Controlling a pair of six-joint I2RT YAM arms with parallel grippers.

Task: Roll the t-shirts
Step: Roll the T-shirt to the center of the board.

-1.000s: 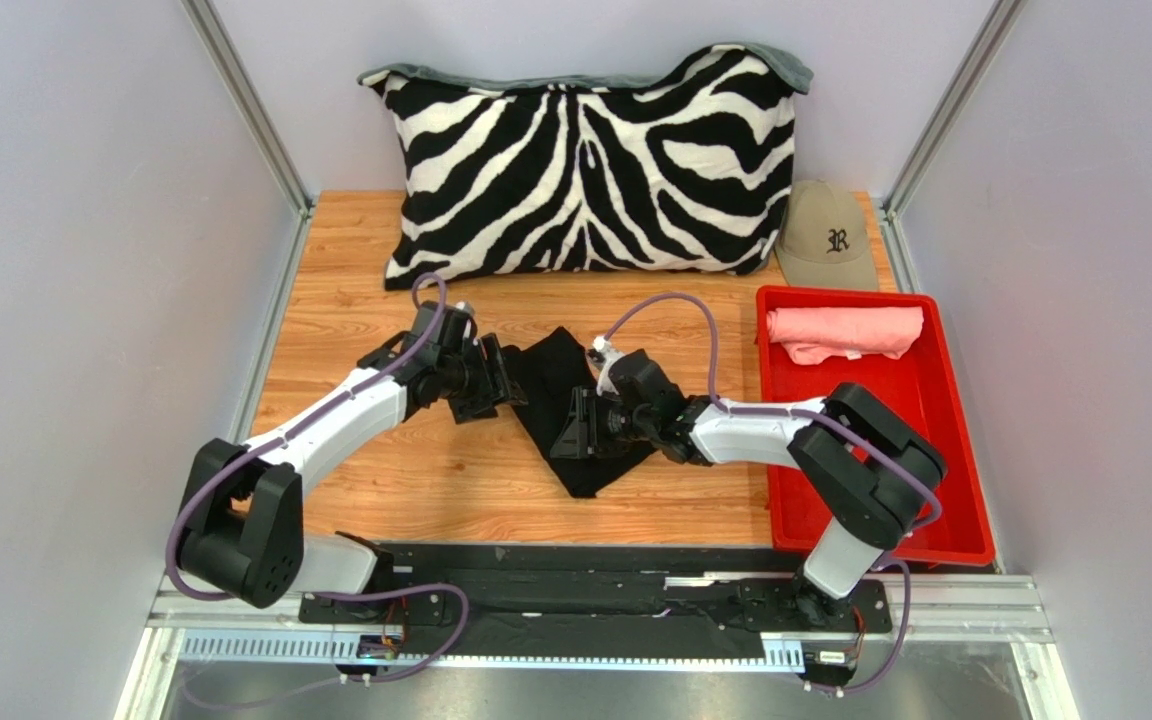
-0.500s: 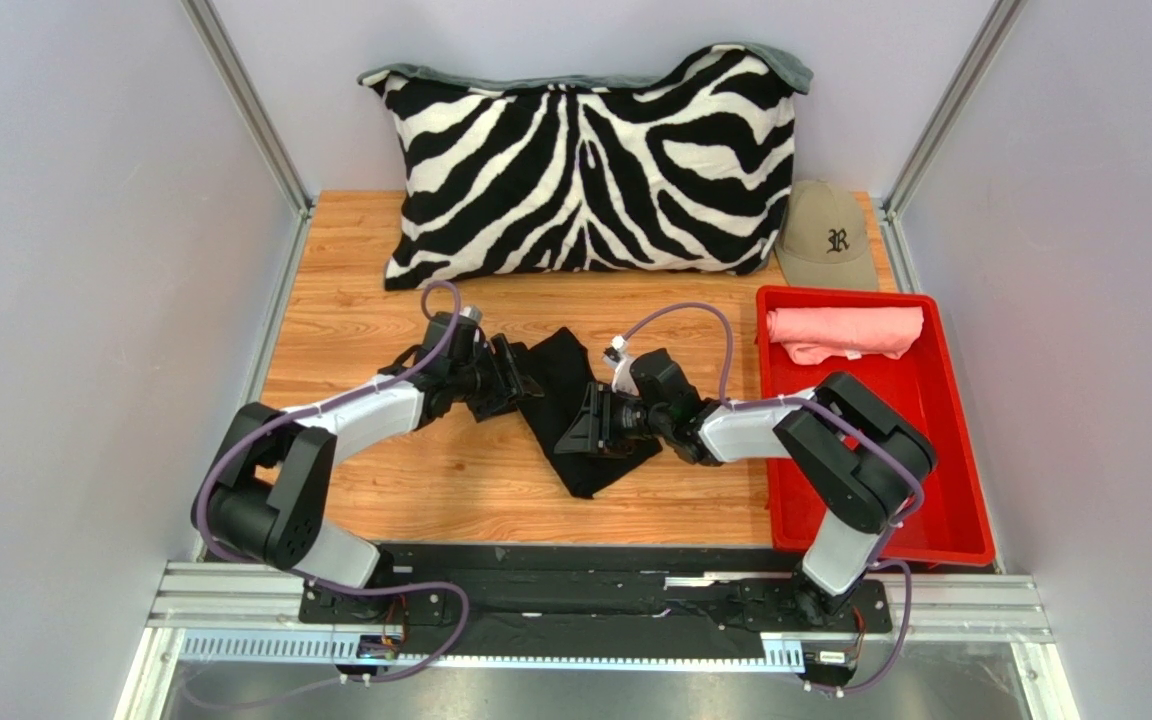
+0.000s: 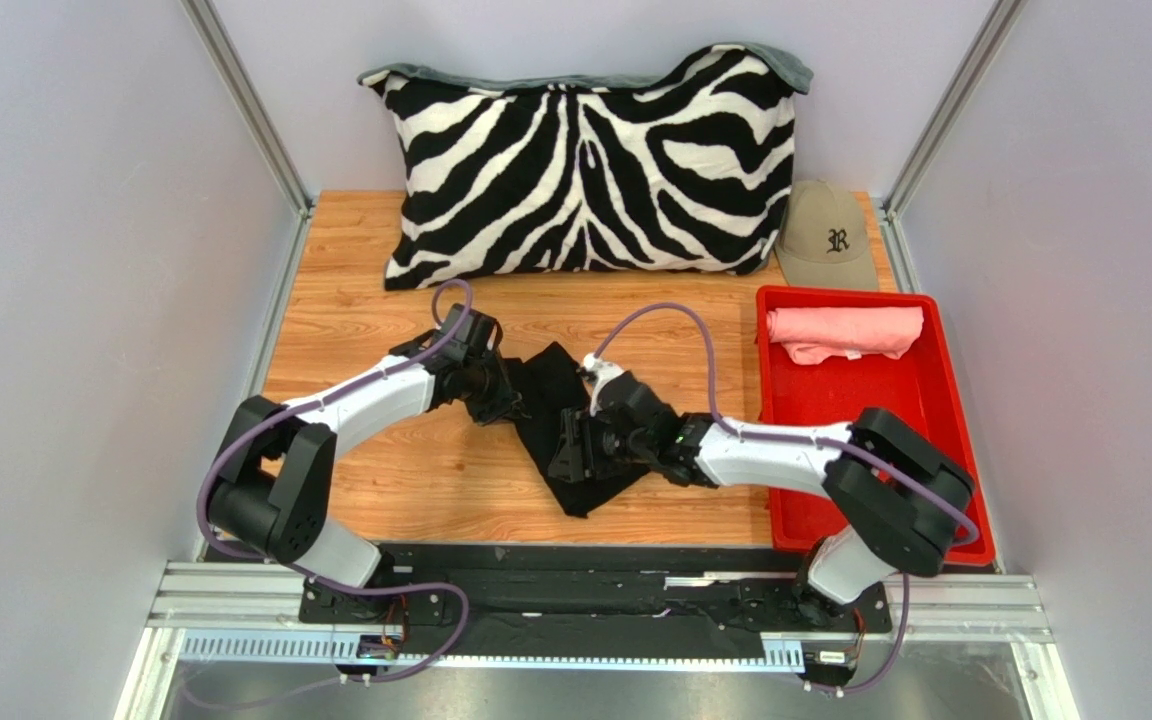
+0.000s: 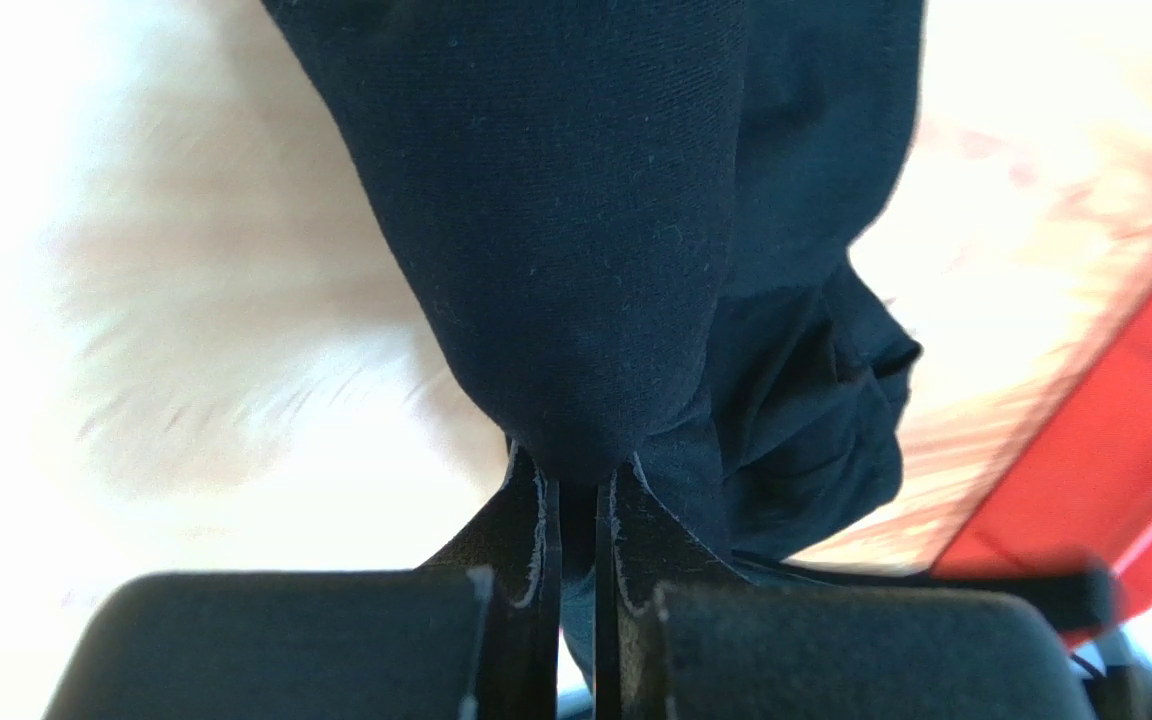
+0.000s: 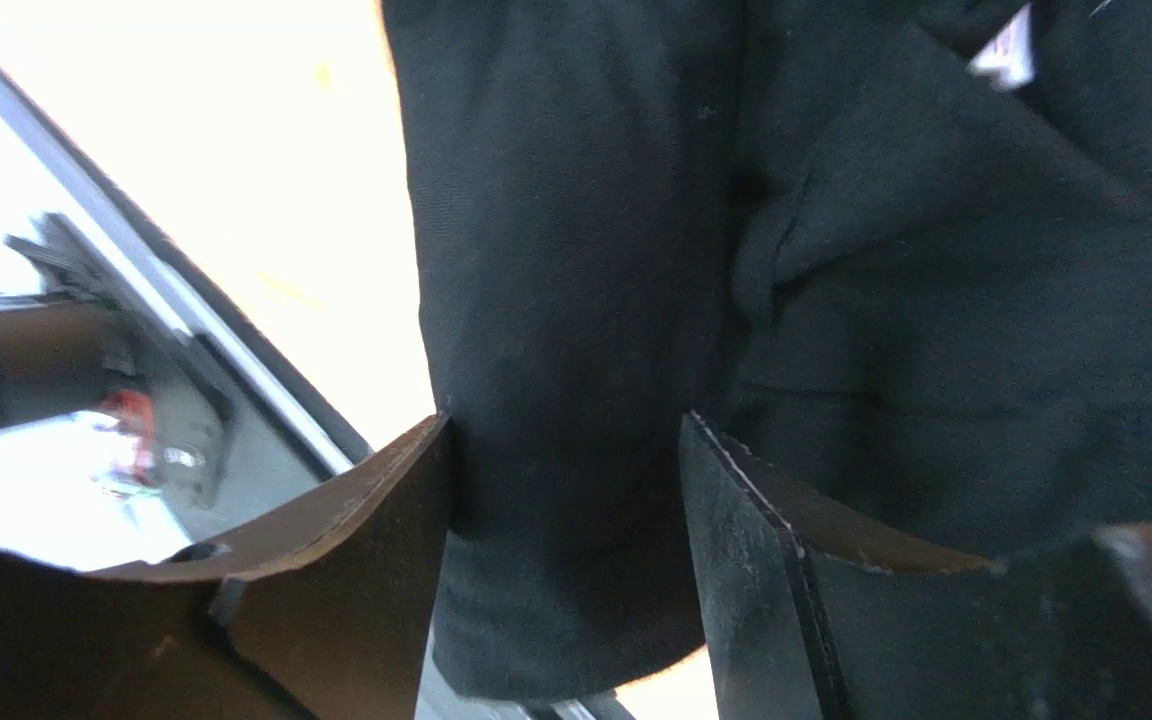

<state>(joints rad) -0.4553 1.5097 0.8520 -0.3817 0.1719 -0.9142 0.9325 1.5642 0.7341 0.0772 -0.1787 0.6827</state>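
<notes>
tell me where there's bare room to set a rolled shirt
Bare wood: left of the left arm, in front of the zebra pillow, and along the near edge left of the black t-shirt. The red tray has free floor in front of the pink t-shirt. Crowded: mid-table, where left gripper and right gripper meet.

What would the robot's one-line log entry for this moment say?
left gripper: shut on black t-shirt | right gripper: open, jaws astride same shirt | pink t-shirt: in red tray
</notes>
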